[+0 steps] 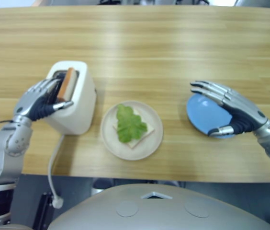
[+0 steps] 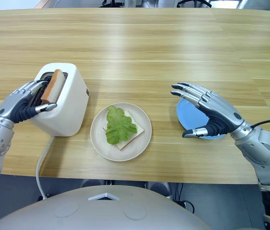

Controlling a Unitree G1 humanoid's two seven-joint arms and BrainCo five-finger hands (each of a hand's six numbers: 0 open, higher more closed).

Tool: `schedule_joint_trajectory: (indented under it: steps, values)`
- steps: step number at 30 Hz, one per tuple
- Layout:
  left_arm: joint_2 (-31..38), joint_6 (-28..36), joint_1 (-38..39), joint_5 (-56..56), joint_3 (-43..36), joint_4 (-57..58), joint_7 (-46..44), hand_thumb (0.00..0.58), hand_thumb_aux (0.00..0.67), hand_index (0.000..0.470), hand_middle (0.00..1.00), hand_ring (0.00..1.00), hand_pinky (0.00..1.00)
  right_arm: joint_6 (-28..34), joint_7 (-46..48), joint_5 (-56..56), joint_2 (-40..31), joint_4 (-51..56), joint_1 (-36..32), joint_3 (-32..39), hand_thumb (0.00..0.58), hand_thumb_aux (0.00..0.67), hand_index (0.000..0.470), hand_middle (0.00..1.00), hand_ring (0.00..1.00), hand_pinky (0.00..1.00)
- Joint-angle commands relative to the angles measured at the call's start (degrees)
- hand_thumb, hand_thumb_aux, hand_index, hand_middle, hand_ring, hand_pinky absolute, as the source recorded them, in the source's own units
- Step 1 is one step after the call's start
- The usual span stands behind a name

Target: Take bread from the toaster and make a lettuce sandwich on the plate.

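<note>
At 9 o'clock from the plate (image 1: 107, 137), the left hand (image 1: 39, 101) is open around the bread slice (image 1: 68, 81) standing in the toaster (image 1: 77, 114). The plate carries lettuce (image 1: 129, 125) on a second slice (image 1: 136, 140). At 3 o'clock, the right hand (image 1: 233, 110) is spread wide and empty above a blue dish (image 1: 199, 114).

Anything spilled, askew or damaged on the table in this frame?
Nothing is spilled or damaged. The toaster sits skewed to the table edge, its cord dangling off the front. The lettuce lies on the bread slice on the plate.
</note>
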Motion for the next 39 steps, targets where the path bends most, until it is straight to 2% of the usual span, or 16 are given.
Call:
schedule_joint_trajectory:
  steps: [1, 5, 6, 7, 8, 9, 10, 23, 39]
  values:
    - [-1.3, 1.06, -1.63, 0.97, -3.12, 0.55, -0.6, 0.0, 0.0, 0.0, 0.0, 0.0, 0.0, -0.82, -0.48, -2.08, 1.0, 1.06, 0.17, 0.15, 0.0, 0.0, 0.0, 0.0, 0.0, 0.0]
    - [-1.65, 1.29, -3.15, 1.53, -4.7, 2.35, -0.19, 0.0, 0.0, 0.0, 0.0, 0.0, 0.0, -1.02, -1.05, -2.96, 1.7, 1.42, -0.11, 0.38, 0.0, 0.0, 0.0, 0.0, 0.0, 0.0]
    - [-1.77, 1.31, -3.65, 1.7, -5.12, 3.0, -0.02, 0.16, 0.1, 0.069, 0.0, 0.0, 0.0, -1.07, -1.21, -3.16, 1.92, 1.4, -0.15, 0.34, 0.0, 0.0, 0.0, 0.0, 0.0, 0.0]
    - [-1.8, 1.33, -4.15, 2.36, -5.67, 3.82, 0.34, 0.441, 0.342, 0.235, 0.0, 0.0, 0.0, -1.13, -1.36, -3.37, 2.14, 1.34, -0.18, 0.3, 0.0, 0.0, 0.0, 0.0, 0.0, 0.0]
    - [-1.83, 1.32, -4.49, 2.9, -6.2, 4.62, 0.67, 0.441, 0.342, 0.235, 0.0, 0.0, 0.0, -1.19, -1.5, -3.51, 2.34, 1.25, -0.21, 0.29, 0.0, 0.0, 0.0, 0.0, 0.0, 0.0]
    - [-1.75, 1.3, -4.62, 3.34, -6.73, 5.34, 0.81, 0.55, 0.518, 0.355, 0.0, 0.0, 0.0, -1.25, -1.63, -3.61, 2.52, 1.15, -0.21, 0.28, 0.0, 0.0, 0.0, 0.0, 0.0, 0.0]
    - [-1.51, 1.16, -4.59, 3.91, -7.31, 6.04, 0.93, 0.58, 0.67, 0.46, 0.0, 0.0, 0.0, -1.28, -1.73, -3.68, 2.67, 0.99, -0.16, 0.25, 0.0, 0.0, 0.0, 0.0, 0.0, 0.0]
    - [-0.38, 1.08, -4.37, 8.04, -8.87, 9.29, 4.11, 0.58, 0.67, 0.46, 0.0, 0.0, 0.0, -1.83, -2.39, -4.15, 3.16, 1.4, -0.26, 0.48, 0.0, 0.0, 0.0, 0.0, 0.0, 0.0]
    - [-6.87, 3.12, -10.31, -4.74, -4.2, 4.16, 5.72, 0.58, 0.67, 0.46, 0.0, 0.0, 0.0, -2.49, -3.33, -4.24, 3.47, 2.8, -2.27, 2.35, 0.0, 0.0, 0.0, 0.0, 0.0, 0.0]
